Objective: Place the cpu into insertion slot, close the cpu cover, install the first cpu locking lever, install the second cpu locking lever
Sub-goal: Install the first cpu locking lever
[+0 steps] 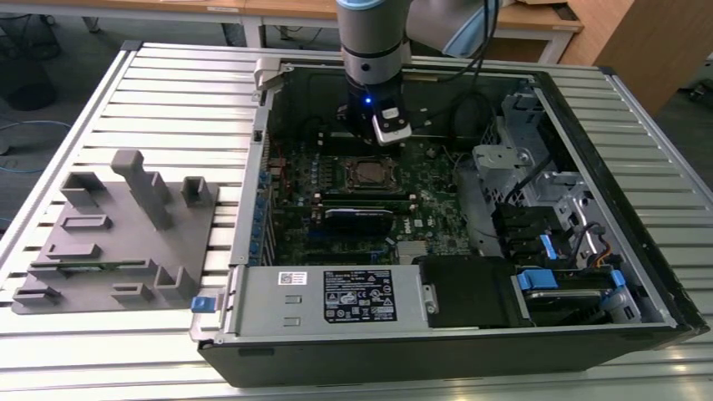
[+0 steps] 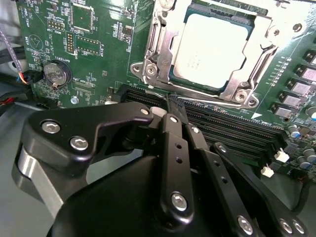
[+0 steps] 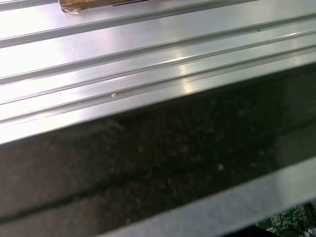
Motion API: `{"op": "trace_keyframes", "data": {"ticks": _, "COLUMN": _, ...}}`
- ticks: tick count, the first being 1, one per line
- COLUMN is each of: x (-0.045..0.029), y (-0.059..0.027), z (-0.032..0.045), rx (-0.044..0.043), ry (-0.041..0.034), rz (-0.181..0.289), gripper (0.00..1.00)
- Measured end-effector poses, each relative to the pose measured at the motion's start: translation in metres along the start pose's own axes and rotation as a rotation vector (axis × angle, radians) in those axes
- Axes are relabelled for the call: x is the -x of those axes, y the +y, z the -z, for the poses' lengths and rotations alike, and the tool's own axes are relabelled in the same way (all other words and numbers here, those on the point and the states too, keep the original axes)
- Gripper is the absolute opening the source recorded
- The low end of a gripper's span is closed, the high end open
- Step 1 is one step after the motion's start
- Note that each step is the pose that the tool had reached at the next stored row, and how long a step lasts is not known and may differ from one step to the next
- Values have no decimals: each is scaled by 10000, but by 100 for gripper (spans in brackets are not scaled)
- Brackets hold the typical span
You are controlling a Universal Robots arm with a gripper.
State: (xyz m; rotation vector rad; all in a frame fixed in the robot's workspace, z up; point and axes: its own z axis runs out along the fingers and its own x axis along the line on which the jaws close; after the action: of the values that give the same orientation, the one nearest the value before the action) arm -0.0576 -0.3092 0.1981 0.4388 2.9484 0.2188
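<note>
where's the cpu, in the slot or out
In: the cpu lies flat inside the insertion slot, silvery cpu cover framing its edges.

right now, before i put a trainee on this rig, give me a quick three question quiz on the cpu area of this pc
1. True or false: the cpu lies framed by the lowered cpu cover.
2. Choose one: the gripper has its tips nearest to A) the cover's edge next to the memory slots, B) the labelled power supply box, C) the grey fixture outside the case.
3. Short answer: what is the round silvery part on the green board?

Key: 1 true; 2 A; 3 a coin battery.
</note>
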Motion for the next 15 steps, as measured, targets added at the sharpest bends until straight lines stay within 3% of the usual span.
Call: {"op": "trace_keyframes", "data": {"ticks": 15, "x": -5, "y": -7, "z": -34, "rx": -36, "ry": -32, "rz": 11, "gripper": 11}}
